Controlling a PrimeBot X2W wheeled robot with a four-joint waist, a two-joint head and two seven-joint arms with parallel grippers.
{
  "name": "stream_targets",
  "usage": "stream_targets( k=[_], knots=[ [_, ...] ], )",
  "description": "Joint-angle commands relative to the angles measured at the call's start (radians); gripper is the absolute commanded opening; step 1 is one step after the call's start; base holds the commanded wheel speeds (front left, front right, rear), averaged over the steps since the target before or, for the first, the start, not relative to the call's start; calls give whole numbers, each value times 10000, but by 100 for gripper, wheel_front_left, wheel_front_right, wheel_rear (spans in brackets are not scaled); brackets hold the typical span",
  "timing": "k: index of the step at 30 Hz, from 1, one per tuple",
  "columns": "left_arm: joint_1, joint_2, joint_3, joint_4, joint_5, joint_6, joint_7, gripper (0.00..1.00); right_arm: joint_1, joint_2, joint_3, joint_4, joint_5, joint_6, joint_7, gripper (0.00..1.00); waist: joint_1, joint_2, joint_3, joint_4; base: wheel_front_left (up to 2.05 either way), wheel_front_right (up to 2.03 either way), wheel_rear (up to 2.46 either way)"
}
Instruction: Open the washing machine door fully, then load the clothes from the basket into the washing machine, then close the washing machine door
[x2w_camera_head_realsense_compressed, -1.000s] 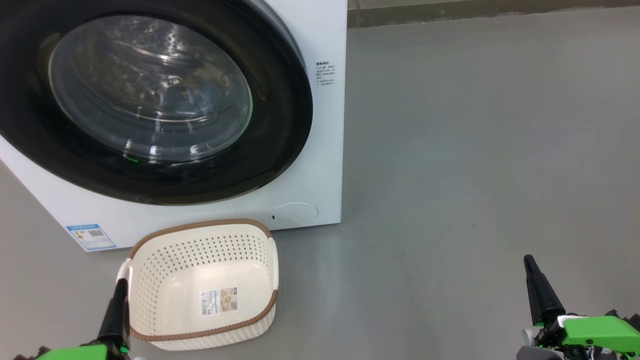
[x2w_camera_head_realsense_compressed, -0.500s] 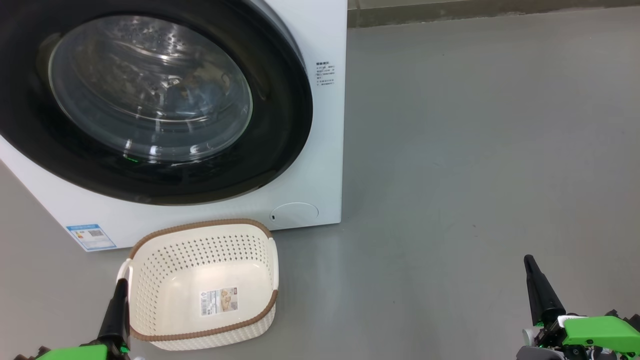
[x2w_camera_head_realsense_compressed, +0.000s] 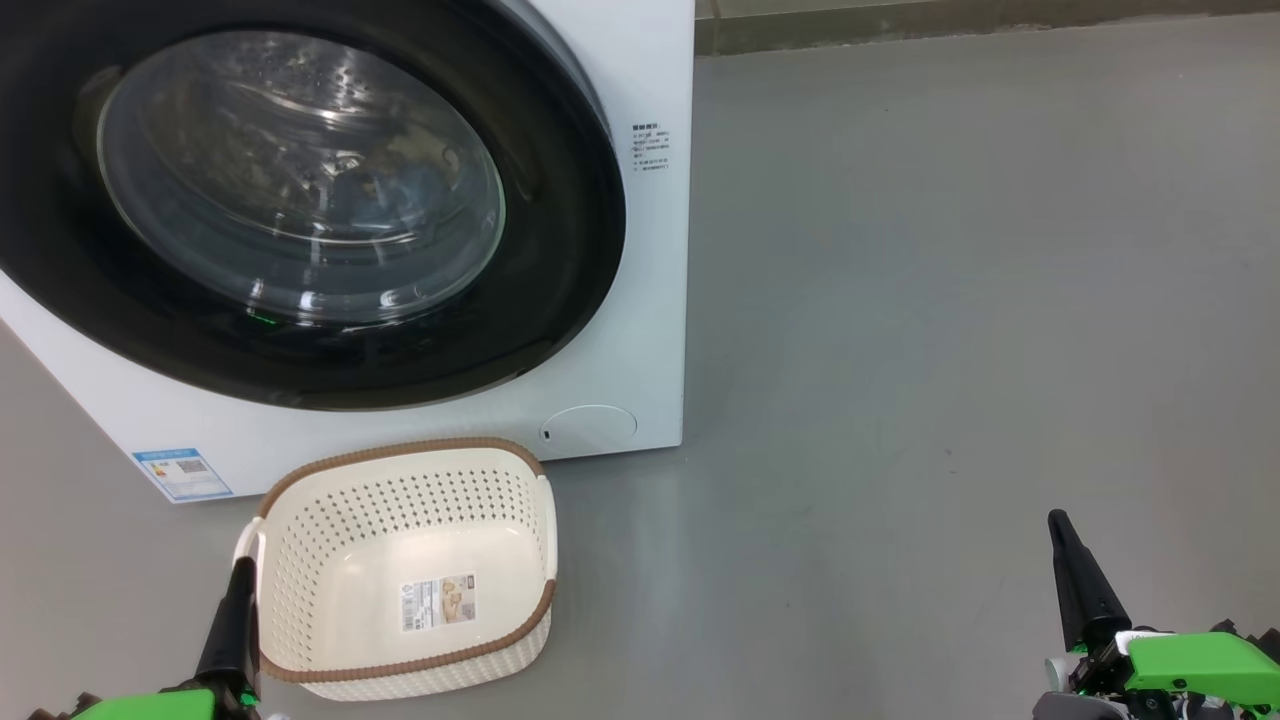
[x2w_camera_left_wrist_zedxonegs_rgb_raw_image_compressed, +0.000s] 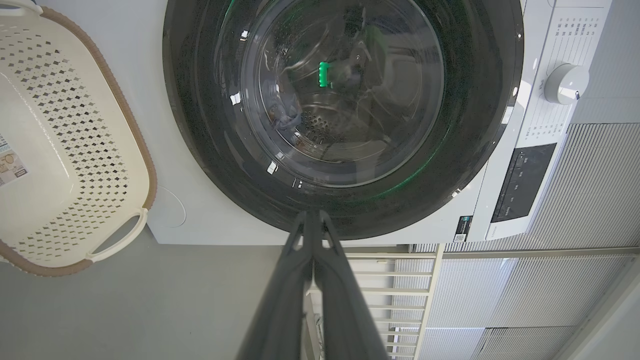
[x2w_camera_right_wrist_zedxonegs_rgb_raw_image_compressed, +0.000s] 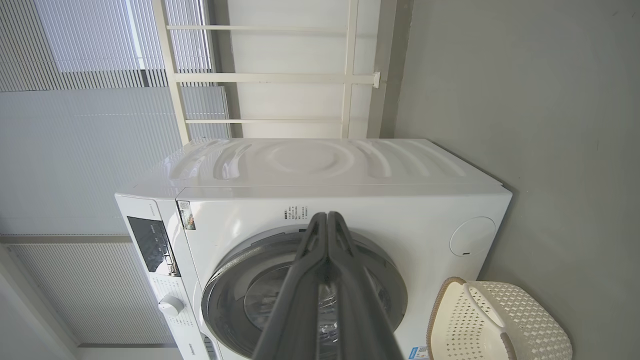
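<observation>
Left gripper stood at the lower left of the head view, its two dark fingers pressed together with nothing between them, the tips just at the near left rim of the basket. Whether they touched the rim could not be told. Right gripper stood at the lower right over bare grey floor, likewise closed on nothing, well apart from the basket.

The basket sat on the floor just in front of the washing machine, at the middle of its lower edge. It was upright, and the label sticker on its bottom was in plain view.

The washing machine door was shut, with the black rim lying flush against the white front. Behind the glass lay the clothes (a bluish patch, dim and partly lost in reflections), resting low in the perforated drum.

A blue label was noted on the machine's lower left corner and a round cap on its lower right. In the left wrist view, the control knob and a dark display panel sat on the panel next to the door. Slatted blinds stood beyond the machine.
</observation>
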Motion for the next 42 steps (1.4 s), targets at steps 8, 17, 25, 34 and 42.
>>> stream_targets(
  k=[8, 17, 25, 34, 42],
  knots=[
    [-398, 152, 331, -198, -16, -31, 64, 0, -406, -40, 224, -244, -106, -11, 80, 0, 0, 0, 0, 0, 0, 0, 0],
    [-398, 152, 331, -198, -16, -31, 65, 0, -407, -38, 221, -244, -108, -11, 82, 0, 0, 0, 0, 0, 0, 0, 0],
    [-398, 152, 332, -198, -16, -31, 65, 0, -407, -36, 218, -244, -111, -11, 85, 0, 0, 0, 0, 0, 0, 0, 0],
    [-398, 152, 332, -198, -15, -31, 65, 0, -407, -34, 215, -244, -113, -11, 87, 0, 0, 0, 0, 0, 0, 0, 0],
    [-398, 151, 332, -198, -15, -31, 66, 0, -407, -33, 213, -244, -114, -11, 88, 0, 0, 0, 0, 0, 0, 0, 0]
  ],
)
